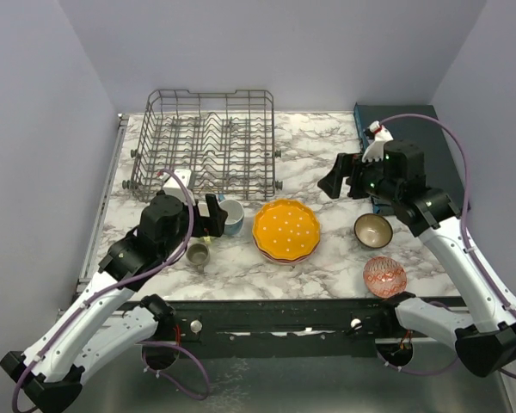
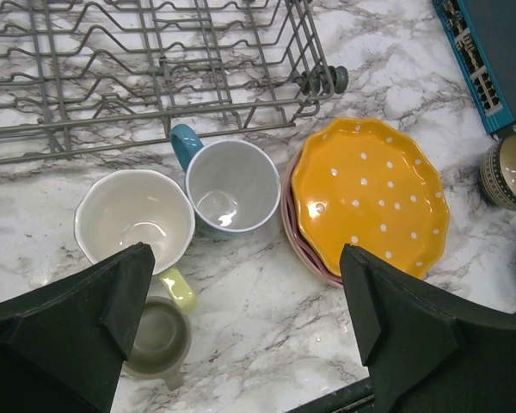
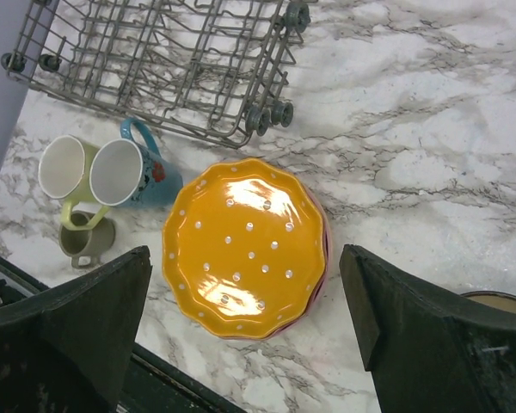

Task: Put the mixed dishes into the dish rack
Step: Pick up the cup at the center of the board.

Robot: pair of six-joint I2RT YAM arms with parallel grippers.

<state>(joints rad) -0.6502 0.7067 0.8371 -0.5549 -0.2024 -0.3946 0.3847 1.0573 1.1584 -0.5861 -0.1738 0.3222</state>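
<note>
Our left claw [image 2: 245,254] hangs spread wide and empty above the mugs. The blue mug [image 2: 232,185] stands mouth-up just ahead of the gap between its fingers, with its handle turned away towards the dish rack [image 2: 138,86] beyond. The yellow mug [image 2: 134,217] sits just beside it, on the left-finger side. Our right claw [image 3: 245,254], also spread and empty, hovers over bare marble beside the orange plate [image 3: 241,275]. We judge the left arm the nearer one to the mugs.

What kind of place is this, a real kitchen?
Probably a robot test cell, not a kitchen: plain walls enclose a marble-patterned table, robot arms sit at its edge, and a dish rack stands there.
</note>
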